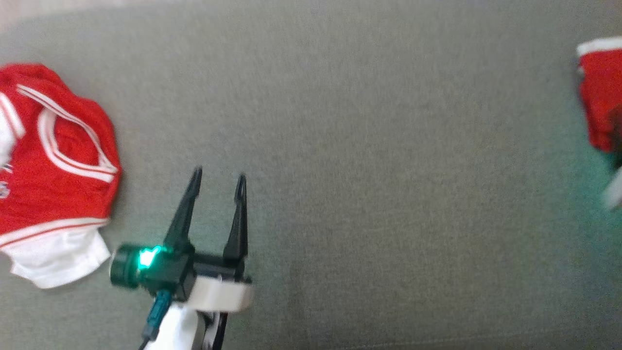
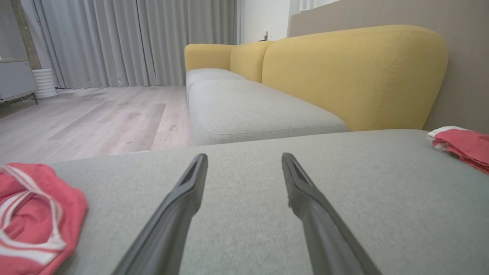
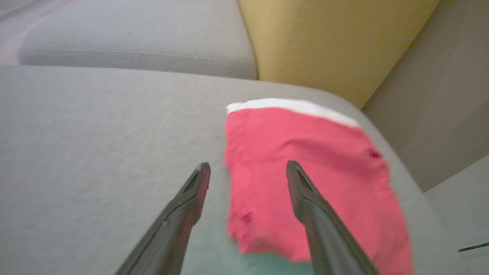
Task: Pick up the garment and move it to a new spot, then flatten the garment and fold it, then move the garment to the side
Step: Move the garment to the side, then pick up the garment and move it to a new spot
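Observation:
The garment (image 3: 305, 172) is red with a white band along its far edge. It lies folded flat near the corner of the grey seat cushion (image 1: 364, 146). It also lies at the right edge of the head view (image 1: 600, 92) and at the far right of the left wrist view (image 2: 462, 145). My right gripper (image 3: 248, 165) is open just above the garment's near left edge, with nothing between its fingers. My left gripper (image 1: 219, 174) is open and empty over bare cushion, left of the middle, and its fingers (image 2: 301, 191) spread wide.
A second red garment (image 1: 53, 170) with white trim lies crumpled at the cushion's left end, close to my left gripper (image 2: 244, 156). Yellow backrests (image 2: 355, 76) rise behind the seat. Another grey seat section and wooden floor (image 2: 95, 114) lie beyond.

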Controlling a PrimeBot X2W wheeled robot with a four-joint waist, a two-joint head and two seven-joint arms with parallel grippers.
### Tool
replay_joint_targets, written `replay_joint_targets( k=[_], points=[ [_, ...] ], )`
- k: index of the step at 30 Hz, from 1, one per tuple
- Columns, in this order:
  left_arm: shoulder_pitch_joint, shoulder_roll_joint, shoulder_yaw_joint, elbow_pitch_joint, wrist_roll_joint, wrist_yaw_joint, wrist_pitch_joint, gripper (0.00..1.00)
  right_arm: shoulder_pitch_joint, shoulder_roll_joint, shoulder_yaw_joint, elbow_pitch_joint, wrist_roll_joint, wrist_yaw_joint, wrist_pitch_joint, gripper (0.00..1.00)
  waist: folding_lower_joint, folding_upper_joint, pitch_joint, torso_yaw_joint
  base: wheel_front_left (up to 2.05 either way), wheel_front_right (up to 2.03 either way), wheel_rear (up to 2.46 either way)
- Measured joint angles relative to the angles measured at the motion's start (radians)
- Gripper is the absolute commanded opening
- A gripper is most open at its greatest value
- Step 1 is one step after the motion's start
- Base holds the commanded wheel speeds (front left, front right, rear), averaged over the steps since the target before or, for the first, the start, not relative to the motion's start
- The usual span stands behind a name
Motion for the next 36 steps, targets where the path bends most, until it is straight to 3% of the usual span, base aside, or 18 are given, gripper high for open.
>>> replay_joint_targets(
  k=[6, 10, 13, 20, 26, 36],
  points=[
    [0.097, 0.008, 0.043, 0.136, -0.004, -0.026, 0.000, 1.00, 0.220, 0.164, 0.119, -0.100, 0.022, 0.000, -0.078, 1.00, 0.0000, 0.0000, -0.171, 0.024, 0.00, 0.00, 0.00],
    [0.131, 0.008, 0.093, 0.168, -0.014, -0.025, 0.000, 1.00, 0.303, 0.225, 0.144, -0.170, 0.032, 0.000, -0.117, 1.00, -0.0001, 0.0000, -0.266, 0.043, 0.00, 0.00, 0.00],
    [0.131, 0.007, 0.132, 0.168, -0.021, -0.024, 0.000, 1.00, 0.358, 0.286, 0.072, -0.273, 0.020, 0.000, -0.124, 1.00, -0.0001, 0.0000, -0.317, 0.057, 0.00, 0.00, 0.00],
    [0.190, 0.008, 0.186, 0.187, -0.009, -0.017, 0.000, 1.00, 0.616, 0.460, -0.150, -0.526, -0.201, 0.000, -0.126, 1.00, 0.0000, 0.0000, -0.403, 0.080, 0.00, 0.00, 0.00],
    [0.231, 0.007, 0.194, 0.203, -0.006, -0.021, 0.000, 1.00, 0.750, 0.501, -0.181, -0.597, -0.277, 0.000, -0.126, 1.00, 0.0000, 0.0000, -0.448, 0.099, 0.00, 0.00, 0.00],
    [0.235, 0.006, 0.197, 0.223, 0.019, -0.025, 0.000, 1.00, 0.795, 0.522, -0.185, -0.607, -0.297, 0.000, -0.126, 1.00, 0.0000, 0.0000, -0.469, 0.106, 0.00, 0.00, 0.00]
  ],
)
